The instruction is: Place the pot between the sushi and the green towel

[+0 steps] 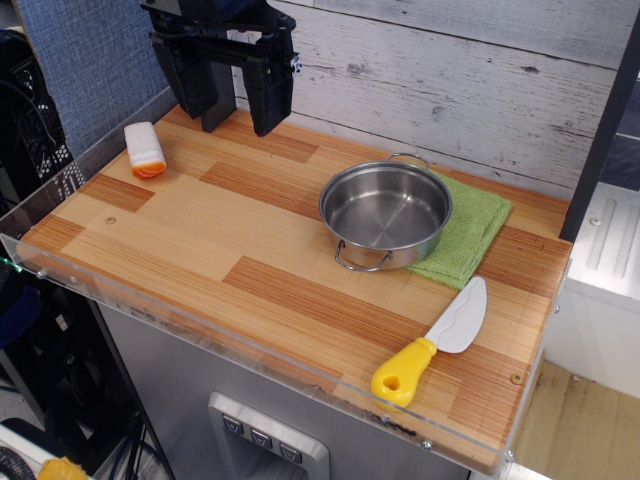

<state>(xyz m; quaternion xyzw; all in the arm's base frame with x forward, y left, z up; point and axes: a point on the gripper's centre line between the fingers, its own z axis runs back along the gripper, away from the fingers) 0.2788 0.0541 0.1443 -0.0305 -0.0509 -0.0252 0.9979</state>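
The shiny steel pot with two wire loop handles stands upright at the right middle of the wooden table, resting partly on the light green towel, which lies under its right side. The sushi, white on top with an orange layer, lies at the far left of the table. My black gripper hangs open and empty above the back left of the table, to the right of the sushi and well left of the pot.
A toy knife with a yellow handle and white blade lies at the front right. The wooden table has a clear plastic rim at its front and left edges. A plank wall stands behind.
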